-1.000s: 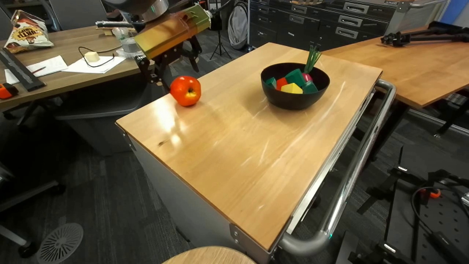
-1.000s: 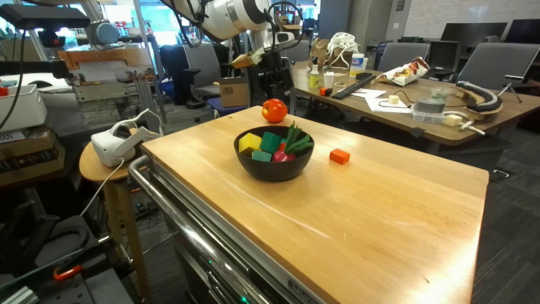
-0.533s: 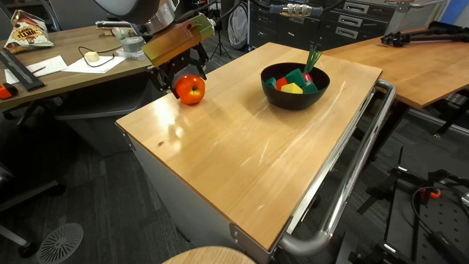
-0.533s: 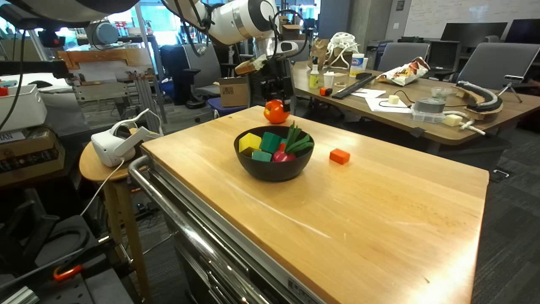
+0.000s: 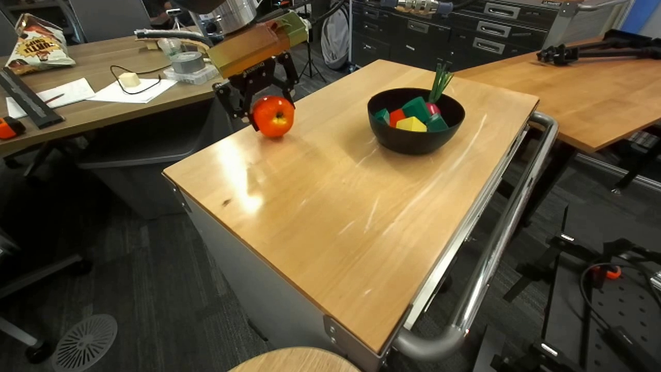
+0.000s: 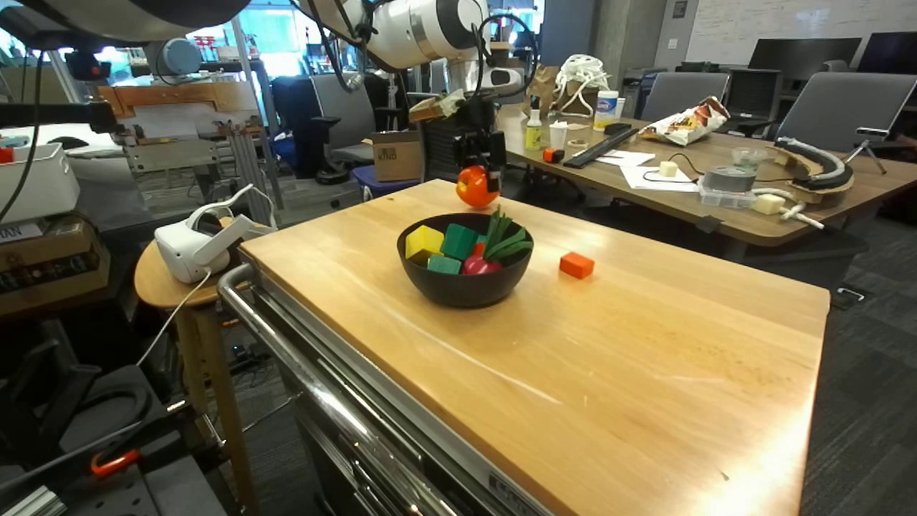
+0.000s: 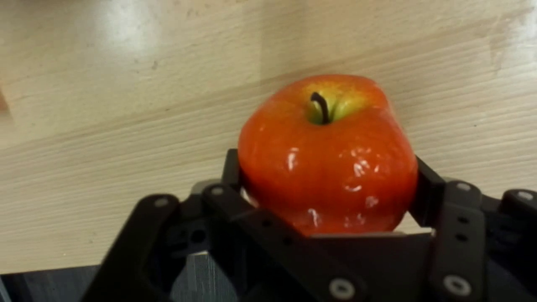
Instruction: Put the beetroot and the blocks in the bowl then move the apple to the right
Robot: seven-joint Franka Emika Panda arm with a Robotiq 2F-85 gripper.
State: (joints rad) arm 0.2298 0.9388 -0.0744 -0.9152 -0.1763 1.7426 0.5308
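Dark carpet (image 5: 139, 289) | grey chairs (image 6: 849, 104) – behind wooden table (image 6: 860, 197) | whiteboard (image 6: 809, 21) | windows (image 6: 271, 25) – bright

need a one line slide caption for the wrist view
Wrist view: pincer gripping the apple from both sides, dark stem showing, with the table behind.

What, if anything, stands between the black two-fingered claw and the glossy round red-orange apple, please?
Nothing visible does: in the wrist view, the black two-fingered claw is closed on the glossy round red-orange apple, its fingers against opposite sides, with no other object in between.
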